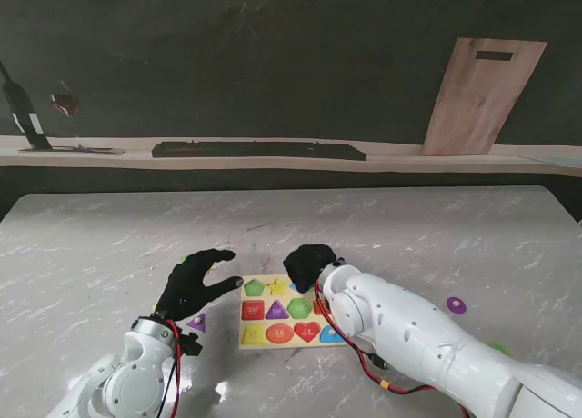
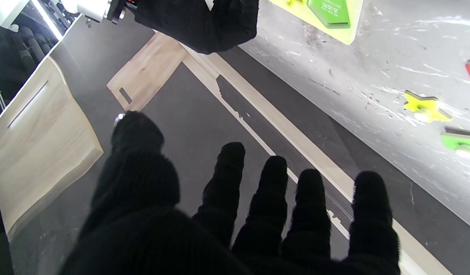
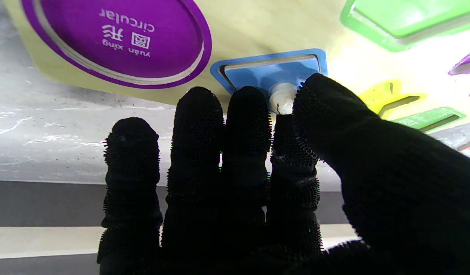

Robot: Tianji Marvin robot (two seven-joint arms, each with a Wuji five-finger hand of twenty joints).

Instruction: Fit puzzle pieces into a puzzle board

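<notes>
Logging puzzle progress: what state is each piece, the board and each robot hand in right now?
Puzzle board: flat on table, mostly empty.
Blue piece: in its slot, knob pinched.
Purple circle slot: empty.
Purple round piece: loose on table.
Yellow star piece: loose on table.
Right robot hand: shut on blue piece.
Left robot hand: open, empty.

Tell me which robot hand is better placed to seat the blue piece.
The right robot hand. Its thumb and fingers pinch the white knob of the blue piece over the board. The left robot hand hovers open beside the board, holding nothing.
</notes>
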